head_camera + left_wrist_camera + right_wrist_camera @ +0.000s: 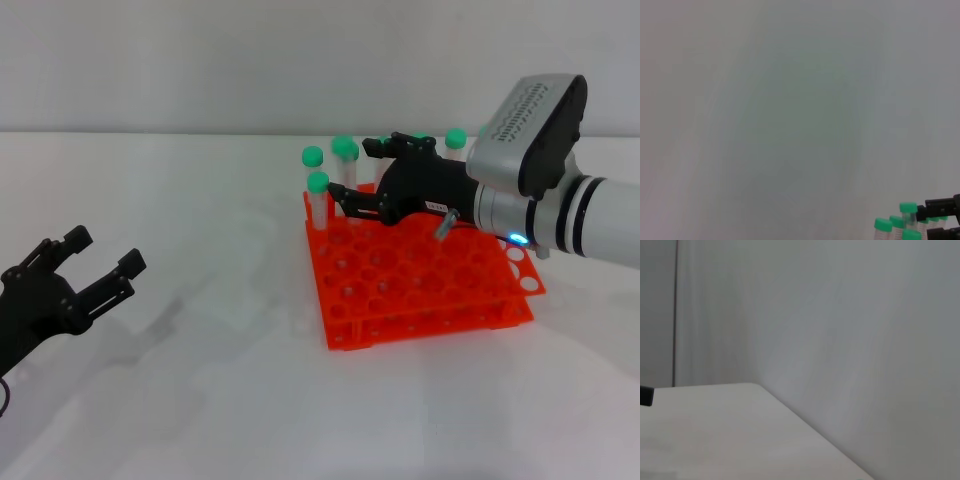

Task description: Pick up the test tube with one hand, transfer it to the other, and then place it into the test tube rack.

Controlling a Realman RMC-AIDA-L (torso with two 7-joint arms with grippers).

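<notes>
The fingers of the right gripper point(352, 180) reach over the back left part of the orange rack point(420, 290), among the green-capped tubes standing there, and they are parted, not clamped on a tube. The tube point(346, 165) nearest those fingers stands upright in a back hole, its cap just beside them; it looks like the one just set in. The left gripper point(88, 268) hangs well apart at the near left with its fingers spread and nothing between them. To finish well, the tube should stay vertical in its hole now that the fingers have let go, and the withdrawal should go straight up, clear of the neighbouring caps. The table point(200, 400) is plain white, with a pale bare wall behind.
</notes>
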